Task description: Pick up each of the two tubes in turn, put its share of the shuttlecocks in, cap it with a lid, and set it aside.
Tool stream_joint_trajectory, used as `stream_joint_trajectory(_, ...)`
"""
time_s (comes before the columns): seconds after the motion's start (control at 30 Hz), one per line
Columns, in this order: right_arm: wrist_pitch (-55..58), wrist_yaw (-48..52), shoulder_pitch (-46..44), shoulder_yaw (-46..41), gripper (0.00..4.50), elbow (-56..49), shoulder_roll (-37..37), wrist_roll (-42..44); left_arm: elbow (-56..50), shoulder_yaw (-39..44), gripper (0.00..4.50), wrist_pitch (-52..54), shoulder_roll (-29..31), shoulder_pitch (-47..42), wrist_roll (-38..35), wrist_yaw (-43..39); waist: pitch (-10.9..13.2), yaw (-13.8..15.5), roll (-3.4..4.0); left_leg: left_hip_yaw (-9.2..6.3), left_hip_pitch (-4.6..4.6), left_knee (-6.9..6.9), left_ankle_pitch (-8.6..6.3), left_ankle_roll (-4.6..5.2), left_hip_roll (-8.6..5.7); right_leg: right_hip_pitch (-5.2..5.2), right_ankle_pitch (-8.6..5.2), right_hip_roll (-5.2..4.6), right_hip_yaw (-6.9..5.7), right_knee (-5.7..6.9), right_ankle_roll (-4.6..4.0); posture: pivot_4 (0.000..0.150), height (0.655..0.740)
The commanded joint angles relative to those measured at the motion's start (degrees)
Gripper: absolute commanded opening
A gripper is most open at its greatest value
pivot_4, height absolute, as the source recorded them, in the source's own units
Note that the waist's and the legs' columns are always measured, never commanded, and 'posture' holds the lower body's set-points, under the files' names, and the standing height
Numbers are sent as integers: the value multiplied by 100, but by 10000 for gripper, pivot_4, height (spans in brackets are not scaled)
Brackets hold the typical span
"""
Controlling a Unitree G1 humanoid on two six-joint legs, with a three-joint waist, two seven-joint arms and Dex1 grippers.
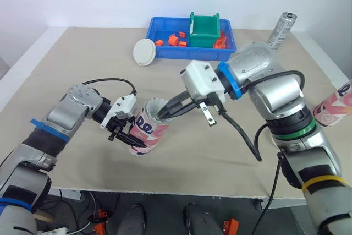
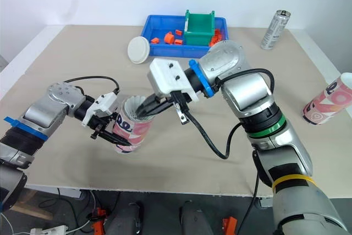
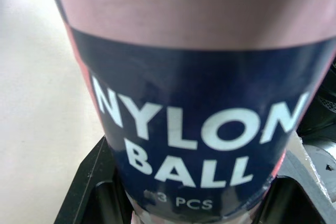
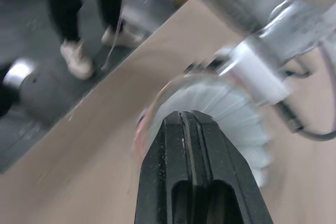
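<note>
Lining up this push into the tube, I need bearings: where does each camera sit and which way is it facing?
Eye views: head, facing forward and down over the table; both arms show, left gripper clamping the pink tube.
Left wrist: along its fingers, at the tube's NYLON BALL label.
Right wrist: along the right gripper's shut fingers, at the shuttlecock in the tube mouth.
Shared: eye and right wrist views both show that shuttlecock.

Stereo overhead; wrists close on tube (image 3: 199, 103)
</note>
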Motion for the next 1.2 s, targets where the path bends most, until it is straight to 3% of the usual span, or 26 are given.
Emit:
stream_joint_trajectory(0.03, -665, 309, -407, 366, 195, 403, 131, -599, 74, 292, 22140, -35, -221, -64, 29, 4, 0, -2, 0, 0, -3, -1, 0, -1, 0, -5, 0, 0, 0, 1, -1, 1500, 7384)
stream_joint_trajectory(0.2, -1339, 448, -720, 666, 195, 1090, 590, -920, 286, 463, 22140, -101, -753, -33, 271, 159, 0, -6, 0, 0, -6, -2, 3, -5, 2, -14, 7, 1, -3, 4, -12, 1500, 7384)
stream_joint_trajectory(0.4, -1538, 472, -835, 1413, 195, 1110, 501, -628, 340, 600, 22140, -9, -932, 22, 426, 117, 0, -6, 0, -2, -11, -5, 4, -8, 1, -17, 8, -4, -9, 4, -14, 1500, 7384)
stream_joint_trajectory(0.67, -1591, 376, -441, 1283, 195, 1232, 1099, -1017, 242, 763, 22140, 126, -964, 96, 486, 96, -3, -11, -3, -8, -2, -6, 7, -12, 7, -14, 15, 1, -18, 10, -25, 1500, 7384)
stream_joint_trajectory(0.83, -1364, 447, -915, 596, 195, 1809, 1156, -761, 152, 814, 22140, 181, -945, 174, 523, 59, -2, -30, -3, -10, 2, -8, 14, -23, 11, -15, 19, 6, -20, 17, -31, 1500, 7384)
stream_joint_trajectory(1.03, -832, 472, -1352, 701, 195, 1583, 229, 515, 84, 876, 22140, 210, -941, 214, 563, 41, -1, 0, -2, -24, -12, -16, 25, -42, 3, -21, 17, -4, -31, 15, -28, 1500, 7384)
stream_joint_trajectory(1.2, -1208, 472, -1550, 906, 195, 1637, -492, 519, -11, 915, 22140, 247, -913, 261, 565, 36, -1, -1, -2, -34, -23, -17, 24, -41, -2, -22, 16, -8, -42, 5, -25, 1500, 7384)
